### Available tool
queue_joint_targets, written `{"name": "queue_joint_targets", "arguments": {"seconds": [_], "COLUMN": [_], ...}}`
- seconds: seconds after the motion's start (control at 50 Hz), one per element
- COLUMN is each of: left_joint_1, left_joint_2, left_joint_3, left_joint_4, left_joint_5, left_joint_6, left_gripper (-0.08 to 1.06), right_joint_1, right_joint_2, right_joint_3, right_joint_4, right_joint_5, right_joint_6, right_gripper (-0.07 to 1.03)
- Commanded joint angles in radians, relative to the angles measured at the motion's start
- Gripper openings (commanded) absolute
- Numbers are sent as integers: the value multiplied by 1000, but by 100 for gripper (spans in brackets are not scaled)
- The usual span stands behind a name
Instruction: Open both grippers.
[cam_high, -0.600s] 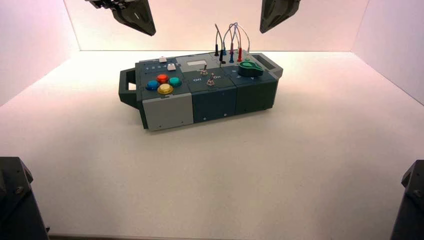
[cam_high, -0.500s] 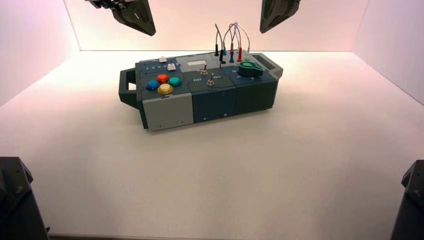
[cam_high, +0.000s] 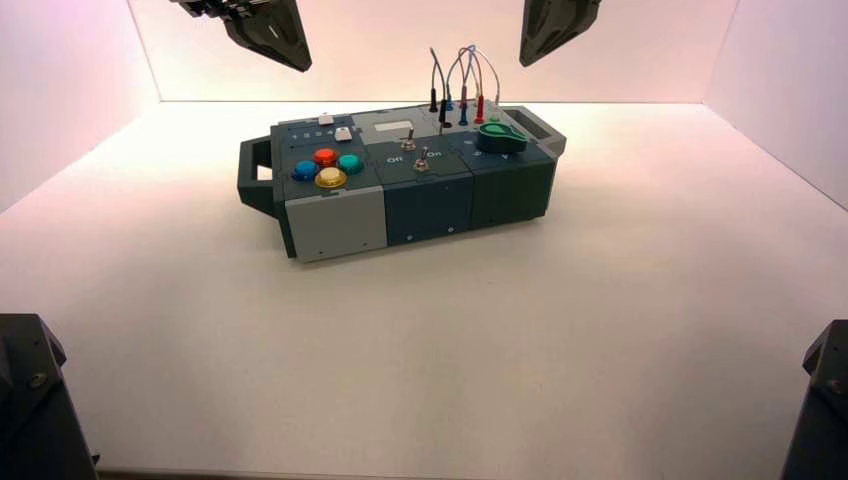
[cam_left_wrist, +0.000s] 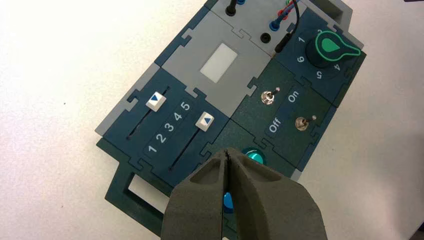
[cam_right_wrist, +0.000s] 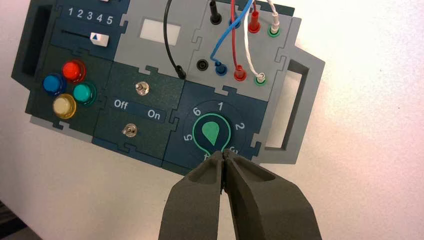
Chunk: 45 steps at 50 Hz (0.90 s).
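Note:
My left gripper (cam_left_wrist: 227, 153) hangs high above the button box (cam_high: 330, 225), over its coloured-button end; its two black fingers are pressed together and hold nothing. In the high view it shows at the top left (cam_high: 268, 32). My right gripper (cam_right_wrist: 224, 155) hangs above the box's front edge by the green knob (cam_right_wrist: 211, 133); its fingers are also pressed together and empty. It shows at the top right of the high view (cam_high: 556, 25).
The box stands at the back middle of the white table (cam_high: 500, 330), slightly turned. It bears four coloured buttons (cam_high: 326, 168), two toggle switches (cam_right_wrist: 142, 88), two sliders (cam_left_wrist: 155, 100) and plugged wires (cam_high: 462, 80). Black blocks (cam_high: 30, 400) sit at both near corners.

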Motion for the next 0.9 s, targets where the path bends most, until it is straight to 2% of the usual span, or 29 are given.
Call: {"name": "queue_joint_targets", "arguments": {"seconds": [0.02,0.06,0.14,0.3,0.36,0.42,0.46,0.9], "left_joint_1": [-2,-2,-2,-2,-2,-2,-2,-2], "left_joint_2": [-31,-32,-34,-34,-34,-34,-34,-44], "left_joint_3": [-23,-23,-25,-25,-25,-25,-25,-23], "left_joint_4": [-8,-8,-9,-9,-9,-9,-9,-6], "left_joint_5": [-3,-3,-5,-17,-25,-28,-29,-43], "left_joint_6": [-3,-3,-3,-5,-3,-3,-5,0], "left_gripper": [-3,1,14,54,70,91,103,102], "right_joint_1": [0,2,2,2,2,2,2,2], "right_joint_2": [-14,-14,-14,-23,-25,-25,-26,-46], "right_joint_3": [-23,-25,-23,-17,-17,-15,-15,-11], "right_joint_4": [5,5,5,5,5,5,5,-5], "right_joint_5": [9,9,5,-14,-15,-15,-15,-29], "right_joint_6": [-5,-5,-5,-5,-5,-5,-5,-5], "right_gripper": [19,34,53,72,83,100,99,99]}}
